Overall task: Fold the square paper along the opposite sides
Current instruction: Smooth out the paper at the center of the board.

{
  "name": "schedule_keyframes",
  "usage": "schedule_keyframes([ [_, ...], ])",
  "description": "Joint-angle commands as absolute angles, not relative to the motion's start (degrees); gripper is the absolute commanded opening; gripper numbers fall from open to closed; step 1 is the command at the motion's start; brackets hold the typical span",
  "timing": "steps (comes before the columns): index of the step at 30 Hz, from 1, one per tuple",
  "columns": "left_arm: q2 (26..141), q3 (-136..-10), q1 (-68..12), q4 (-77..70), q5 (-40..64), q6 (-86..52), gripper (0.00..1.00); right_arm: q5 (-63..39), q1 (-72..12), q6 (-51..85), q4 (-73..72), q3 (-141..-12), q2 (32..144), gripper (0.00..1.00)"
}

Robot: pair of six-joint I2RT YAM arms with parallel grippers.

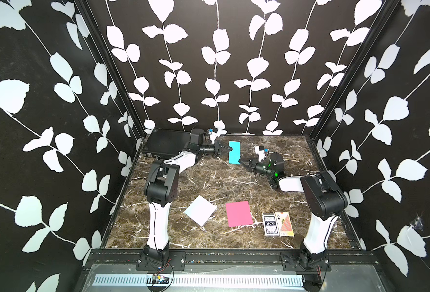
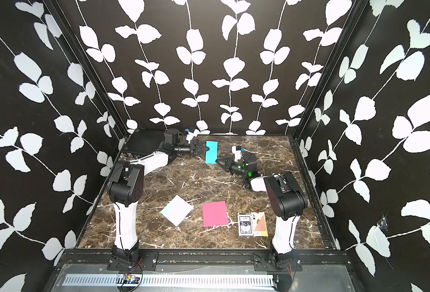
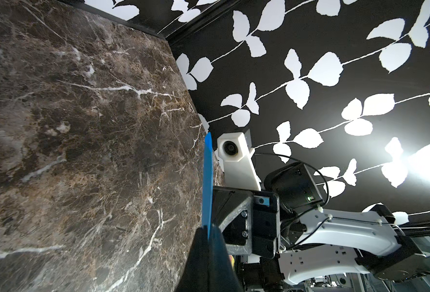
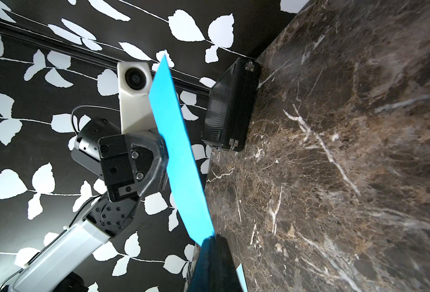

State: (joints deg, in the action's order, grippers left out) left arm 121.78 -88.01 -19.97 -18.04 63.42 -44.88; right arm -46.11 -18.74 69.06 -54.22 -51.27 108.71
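Observation:
The blue paper (image 1: 234,152) (image 2: 211,152) hangs at the back middle of the marble table (image 1: 221,182) and shows as a narrow rectangle in both top views. My left gripper (image 1: 230,148) (image 2: 207,149) is shut on its left edge. The left wrist view shows the paper (image 3: 207,182) almost edge-on, running into the shut left gripper (image 3: 208,231). From the right, my right gripper (image 1: 240,160) (image 2: 217,160) is shut on the near right corner. In the right wrist view the paper (image 4: 178,156) stretches from the right gripper (image 4: 210,239) toward the left gripper (image 4: 164,156).
A white sheet (image 1: 200,210) and a pink sheet (image 1: 238,214) lie flat near the front, with two card packs (image 1: 278,224) to their right. A black case (image 1: 164,144) (image 4: 230,106) sits in the back left corner. Patterned walls close in three sides.

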Motion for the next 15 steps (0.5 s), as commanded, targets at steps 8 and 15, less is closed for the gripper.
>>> schedule_keyframes([
  [8,114.2,-90.0,-19.9,0.3,58.5,-31.6,0.26,-45.7,-17.9,60.0,-44.8,-53.2,107.0,0.0],
  [15,110.2,-90.2,-19.0,21.0,44.7,-20.7,0.48,-42.7,-17.3,47.1,-24.1,-62.1,111.8,0.0],
])
